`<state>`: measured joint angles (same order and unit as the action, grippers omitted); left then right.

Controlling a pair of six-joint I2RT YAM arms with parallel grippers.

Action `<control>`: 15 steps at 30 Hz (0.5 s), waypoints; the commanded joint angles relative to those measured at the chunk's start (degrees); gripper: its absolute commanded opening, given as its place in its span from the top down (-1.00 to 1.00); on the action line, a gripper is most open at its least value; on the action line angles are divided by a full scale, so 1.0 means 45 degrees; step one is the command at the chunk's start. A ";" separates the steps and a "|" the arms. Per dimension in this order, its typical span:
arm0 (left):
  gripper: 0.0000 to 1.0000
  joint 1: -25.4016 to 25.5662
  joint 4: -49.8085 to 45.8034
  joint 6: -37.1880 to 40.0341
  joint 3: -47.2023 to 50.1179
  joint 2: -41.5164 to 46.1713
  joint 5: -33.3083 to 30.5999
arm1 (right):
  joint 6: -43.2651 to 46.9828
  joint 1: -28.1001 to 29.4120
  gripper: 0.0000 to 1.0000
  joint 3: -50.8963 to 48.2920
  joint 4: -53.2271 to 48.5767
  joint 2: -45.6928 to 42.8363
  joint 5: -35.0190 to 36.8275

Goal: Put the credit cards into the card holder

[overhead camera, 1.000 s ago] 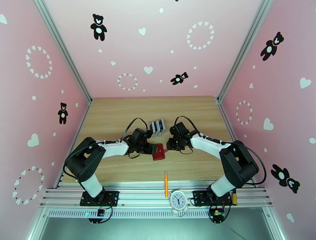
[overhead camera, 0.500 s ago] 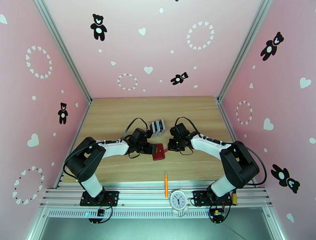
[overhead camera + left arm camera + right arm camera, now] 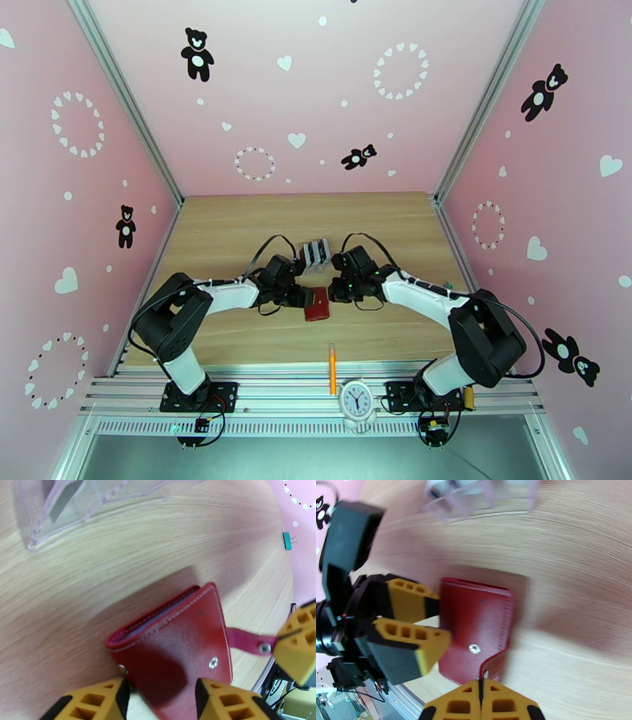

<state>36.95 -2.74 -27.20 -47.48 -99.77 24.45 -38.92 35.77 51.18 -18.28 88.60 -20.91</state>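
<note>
I see the closed red card holder (image 3: 317, 304) on the pale wooden table (image 3: 237, 229), between both arms. Its long axis runs about near-to-far, and its snap tab (image 3: 245, 640) points right. The left gripper (image 3: 162, 691) is open at its left edge. The right gripper (image 3: 481, 685) is pinched tight on the tab. Pink walls (image 3: 316, 95) with bears stand around.
</note>
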 commanded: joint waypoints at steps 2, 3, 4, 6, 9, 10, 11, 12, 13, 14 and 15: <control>-0.02 0.0048 -0.0562 0.0185 -0.0113 -0.0457 -0.0498 | 0.0043 0.0417 1.00 0.0614 -0.0137 0.0899 0.0043; -0.02 0.0050 -0.0562 0.0185 -0.0112 -0.0457 -0.0481 | 0.0029 0.0432 1.00 0.0647 -0.0088 0.0995 0.0055; -0.01 0.0035 -0.0561 0.0185 -0.0112 -0.0466 -0.0477 | 0.0030 0.0478 1.00 0.0703 -0.0078 0.1121 0.0090; -0.01 0.0045 -0.0552 0.0168 -0.0112 -0.0486 -0.0467 | 0.0030 0.0530 1.00 0.0813 -0.0096 0.1345 0.0132; 0.00 0.0046 -0.0538 0.0166 -0.0112 -0.0495 -0.0432 | 0.0037 0.0625 1.00 0.0956 -0.0131 0.1594 0.0099; 0.01 0.0039 -0.0543 0.0166 -0.0112 -0.0508 -0.0412 | 0.0064 0.0661 1.00 0.0995 -0.0164 0.1625 0.0128; 0.01 0.0050 -0.0535 0.0166 -0.0112 -0.0525 -0.0400 | 0.0084 0.0700 1.00 0.1028 -0.0183 0.1655 0.0152; 0.01 0.0037 -0.0548 0.0151 -0.0117 -0.0543 -0.0384 | 0.0076 0.0717 1.00 0.1034 -0.0195 0.1703 0.0166; 0.01 0.0046 -0.0540 0.0147 -0.0131 -0.0549 -0.0361 | 0.0075 0.0723 1.00 0.1033 -0.0177 0.1743 0.0154; 0.01 0.0049 -0.0516 0.0146 -0.0132 -0.0555 -0.0354 | 0.0074 0.0724 1.00 0.1040 -0.0175 0.1775 0.0173; 0.01 0.0044 -0.0514 0.0126 -0.0127 -0.0559 -0.0343 | 0.0057 0.0726 1.00 0.1039 -0.0156 0.1832 0.0159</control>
<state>36.95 -2.83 -27.20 -47.53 -99.90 24.45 -38.79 38.68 54.52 -18.33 95.48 -20.62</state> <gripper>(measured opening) 0.496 0.054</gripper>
